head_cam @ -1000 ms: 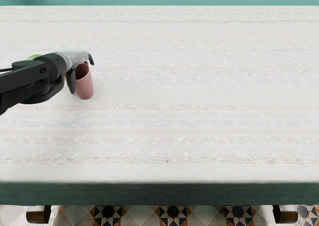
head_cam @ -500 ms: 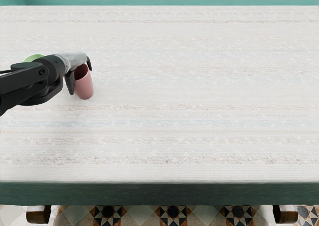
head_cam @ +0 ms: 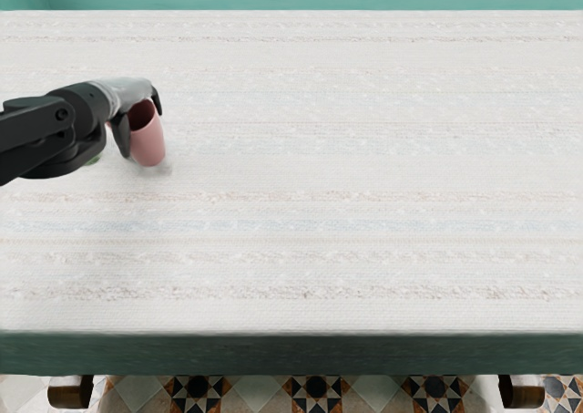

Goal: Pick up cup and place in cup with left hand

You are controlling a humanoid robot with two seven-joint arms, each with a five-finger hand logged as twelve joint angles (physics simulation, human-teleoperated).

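One robot hand (head_cam: 130,94), the left, has its fingers curled around a pink cup (head_cam: 148,144)

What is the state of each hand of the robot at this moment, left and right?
Left hand: closed around the pink cup.
Right hand: not in view, so its state cannot be told.
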